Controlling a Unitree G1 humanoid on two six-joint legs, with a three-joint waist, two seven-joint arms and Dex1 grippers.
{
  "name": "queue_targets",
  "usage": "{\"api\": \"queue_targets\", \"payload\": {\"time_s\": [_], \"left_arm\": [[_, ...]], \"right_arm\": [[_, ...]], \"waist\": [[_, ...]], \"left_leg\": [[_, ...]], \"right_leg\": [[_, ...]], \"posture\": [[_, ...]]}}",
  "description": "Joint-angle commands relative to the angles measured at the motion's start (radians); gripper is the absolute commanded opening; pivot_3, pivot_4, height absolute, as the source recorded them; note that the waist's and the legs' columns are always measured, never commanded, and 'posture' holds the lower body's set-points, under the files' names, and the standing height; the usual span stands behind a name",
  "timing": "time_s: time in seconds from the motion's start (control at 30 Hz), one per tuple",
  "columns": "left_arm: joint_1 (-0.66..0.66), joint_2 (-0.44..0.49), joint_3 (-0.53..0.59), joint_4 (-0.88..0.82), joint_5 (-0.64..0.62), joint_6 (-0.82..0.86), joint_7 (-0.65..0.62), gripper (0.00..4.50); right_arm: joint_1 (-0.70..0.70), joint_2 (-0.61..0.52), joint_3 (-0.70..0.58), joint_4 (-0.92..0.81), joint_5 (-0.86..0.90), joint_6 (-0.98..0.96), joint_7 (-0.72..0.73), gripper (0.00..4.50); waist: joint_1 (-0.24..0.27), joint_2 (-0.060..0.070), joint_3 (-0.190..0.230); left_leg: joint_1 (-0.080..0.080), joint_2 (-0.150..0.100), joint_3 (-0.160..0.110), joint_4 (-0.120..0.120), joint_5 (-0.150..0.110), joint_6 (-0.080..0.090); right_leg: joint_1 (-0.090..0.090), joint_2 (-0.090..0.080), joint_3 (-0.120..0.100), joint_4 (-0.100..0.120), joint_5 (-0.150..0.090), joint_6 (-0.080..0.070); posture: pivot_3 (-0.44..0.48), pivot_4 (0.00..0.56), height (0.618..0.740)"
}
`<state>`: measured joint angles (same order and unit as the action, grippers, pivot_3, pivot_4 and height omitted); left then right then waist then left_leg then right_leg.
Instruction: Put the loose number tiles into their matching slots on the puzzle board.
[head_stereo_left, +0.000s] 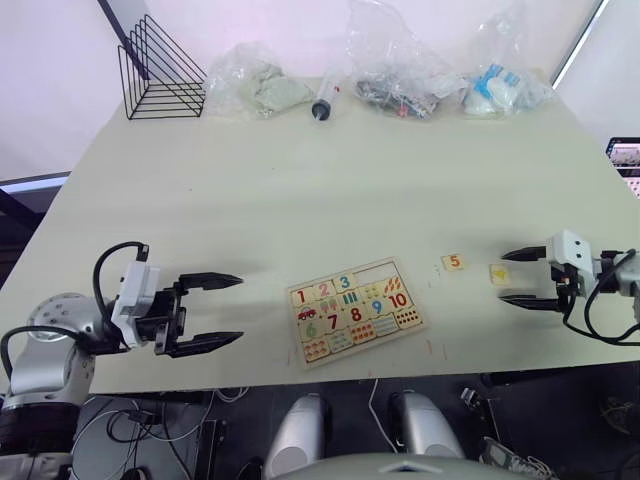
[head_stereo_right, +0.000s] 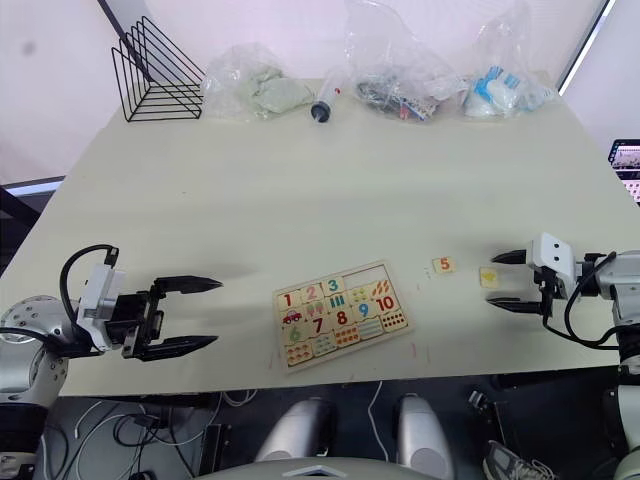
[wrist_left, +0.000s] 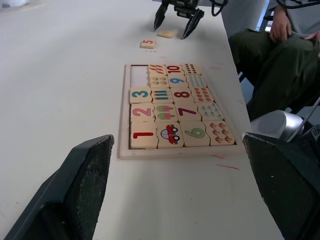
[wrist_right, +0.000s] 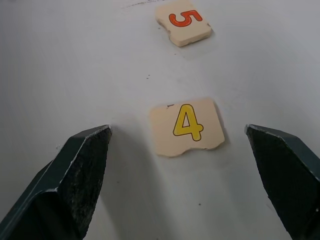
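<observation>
Right gripper (head_stereo_left: 522, 277) fingers spread wide – yellow 4 tile (wrist_right: 187, 126) between them, untouched. Orange 5 tile (head_stereo_left: 453, 262) near puzzle board (head_stereo_left: 352, 311). Left gripper (head_stereo_left: 214, 311) spread too.

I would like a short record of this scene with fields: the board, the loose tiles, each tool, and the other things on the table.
board: puzzle board lies flat near the table's front edge; tiles 1, 2, 3 sit in the top row, the two slots after them are empty
loose tiles: orange 5 tile and yellow 4 tile lie on the table, right of the board
left tool: open, left of the board, holding nothing
right tool: open, around the 4 tile, not touching it
far edge: wire rack, syringe, plastic bags
</observation>
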<state>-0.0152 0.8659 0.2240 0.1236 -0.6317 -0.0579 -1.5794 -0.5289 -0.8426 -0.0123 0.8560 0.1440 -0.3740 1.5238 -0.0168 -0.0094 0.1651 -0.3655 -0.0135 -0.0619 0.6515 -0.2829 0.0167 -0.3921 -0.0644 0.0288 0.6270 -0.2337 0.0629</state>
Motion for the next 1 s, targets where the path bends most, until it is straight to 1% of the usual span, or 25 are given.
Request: {"api": "queue_targets", "payload": {"time_s": [0.03, 0.07, 0.1, 0.2, 0.27, 0.3, 0.33, 0.43, 0.5, 0.57, 0.63, 0.8, 0.87, 0.93, 1.0], "left_arm": [[-0.005, 0.007, -0.007, 0.006, -0.014, -0.028, -0.035, 4.38], [-0.006, 0.007, -0.009, 0.009, -0.013, -0.031, -0.035, 4.50], [-0.006, 0.007, -0.010, 0.011, -0.013, -0.034, -0.035, 4.50], [-0.002, 0.005, -0.018, 0.012, -0.014, -0.040, -0.035, 4.50], [0.000, 0.006, -0.023, 0.013, -0.015, -0.043, -0.035, 4.50], [0.000, 0.007, -0.025, 0.015, -0.015, -0.045, -0.035, 4.50], [0.000, 0.007, -0.026, 0.018, -0.015, -0.048, -0.035, 4.50], [0.000, 0.005, -0.030, 0.024, -0.014, -0.057, -0.035, 4.50], [0.004, 0.006, -0.032, 0.023, -0.015, -0.062, -0.035, 4.50], [0.008, 0.008, -0.031, 0.022, -0.018, -0.066, -0.035, 4.50], [0.010, 0.011, -0.032, 0.023, -0.020, -0.069, -0.035, 4.50], [0.000, 0.021, -0.044, 0.042, -0.023, -0.086, -0.035, 4.50], [-0.011, 0.019, -0.048, 0.056, -0.016, -0.099, -0.035, 4.50], [-0.032, -0.002, -0.030, 0.069, -0.019, -0.084, -0.032, 4.50], [-0.037, -0.001, -0.034, 0.077, -0.007, -0.095, -0.034, 4.50]], "right_arm": [[-0.016, -0.005, 0.005, 0.011, -0.007, -0.015, 0.012, 4.50], [-0.019, -0.003, 0.005, 0.015, -0.008, -0.015, 0.011, 3.97], [-0.022, -0.002, 0.004, 0.018, -0.007, -0.016, 0.010, 3.69], [-0.028, 0.000, 0.003, 0.027, -0.008, -0.015, 0.014, 2.31], [-0.030, 0.001, 0.003, 0.030, -0.009, -0.014, 0.016, 1.89], [-0.031, 0.002, 0.003, 0.031, -0.009, -0.016, 0.017, 1.56], [-0.031, 0.003, 0.002, 0.033, -0.009, -0.019, 0.018, 1.48], [-0.010, 0.010, -0.010, 0.004, 0.013, 0.012, 0.019, 1.48], [0.039, 0.012, -0.033, -0.088, 0.056, 0.102, 0.000, 1.48], [0.097, 0.005, -0.051, -0.195, 0.078, 0.182, -0.049, 1.48], [0.175, -0.001, -0.076, -0.347, 0.124, 0.292, -0.090, 1.48], [0.394, -0.011, -0.151, -0.839, 0.216, 0.693, -0.324, 1.48], [0.445, 0.000, -0.183, -0.971, 0.260, 0.817, -0.404, 1.48], [0.487, 0.012, -0.207, -1.097, 0.308, 0.949, -0.486, 1.48], [0.512, 0.058, -0.230, -1.225, 0.346, 1.118, -0.634, 1.48]], "waist": [[0.000, 0.000, 0.000], [0.000, 0.000, 0.000], [0.000, 0.000, 0.000], [0.000, 0.000, 0.000], [-0.001, 0.000, 0.000], [-0.001, 0.000, 0.000], [-0.001, 0.000, 0.000], [-0.001, 0.000, 0.000], [0.000, 0.000, 0.000], [0.002, 0.000, 0.000], [0.003, 0.000, 0.000], [0.006, 0.000, 0.000], [0.006, 0.000, -0.001], [0.005, 0.000, -0.001], [0.005, -0.001, -0.001]], "left_leg": [[0.000, 0.000, 0.000, 0.000, 0.000, 0.000], [0.000, 0.000, 0.000, 0.000, 0.000, 0.000], [0.000, 0.000, 0.000, 0.000, 0.000, 0.000], [0.000, 0.000, 0.000, 0.000, 0.000, 0.000], [0.000, 0.000, 0.000, 0.000, 0.000, 0.000], [0.000, 0.000, 0.000, 0.001, 0.000, 0.000], [0.000, 0.000, 0.000, 0.001, 0.000, 0.000], [0.001, 0.000, 0.000, 0.001, 0.000, 0.000], [0.000, 0.000, 0.000, 0.001, 0.000, 0.000], [0.000, 0.000, 0.000, 0.000, 0.000, 0.000], [0.000, 0.000, 0.000, 0.000, 0.000, 0.000], [-0.001, 0.000, -0.002, 0.000, 0.000, 0.000], [-0.001, 0.000, -0.002, 0.000, 0.000, 0.000], [-0.001, 0.000, -0.002, 0.001, 0.000, 0.000], [-0.001, 0.000, -0.002, 0.001, 0.000, 0.000]], "right_leg": [[0.000, 0.000, 0.000, 0.000, 0.000, 0.000], [0.000, 0.000, 0.000, 0.000, 0.000, 0.000], [0.000, 0.000, 0.000, 0.000, 0.000, 0.000], [0.000, 0.000, 0.000, 0.000, 0.000, 0.000], [0.000, 0.000, 0.000, 0.000, 0.000, 0.000], [0.000, 0.000, 0.000, 0.000, 0.000, 0.000], [0.000, 0.000, 0.000, 0.001, 0.000, 0.000], [0.000, 0.000, 0.000, 0.001, 0.000, 0.000], [0.000, 0.000, 0.000, 0.001, 0.000, 0.000], [0.000, 0.000, 0.000, 0.001, 0.000, 0.000], [0.000, 0.000, 0.000, 0.001, 0.000, 0.000], [-0.001, 0.000, -0.001, 0.001, 0.000, 0.000], [-0.001, 0.000, -0.001, 0.001, 0.000, 0.000], [-0.001, 0.000, -0.001, 0.001, 0.000, 0.000], [-0.001, 0.000, -0.001, 0.001, 0.000, 0.000]], "posture": [[0.000, 0.150, 0.740], [0.000, 0.150, 0.740], [0.000, 0.150, 0.740], [0.000, 0.150, 0.740], [0.000, 0.150, 0.740], [0.000, 0.150, 0.740], [0.000, 0.150, 0.740], [0.000, 0.150, 0.740], [0.000, 0.150, 0.740], [0.000, 0.150, 0.740], [0.000, 0.150, 0.740], [0.000, 0.150, 0.740], [0.000, 0.150, 0.740], [0.000, 0.150, 0.740], [0.000, 0.150, 0.740]]}}
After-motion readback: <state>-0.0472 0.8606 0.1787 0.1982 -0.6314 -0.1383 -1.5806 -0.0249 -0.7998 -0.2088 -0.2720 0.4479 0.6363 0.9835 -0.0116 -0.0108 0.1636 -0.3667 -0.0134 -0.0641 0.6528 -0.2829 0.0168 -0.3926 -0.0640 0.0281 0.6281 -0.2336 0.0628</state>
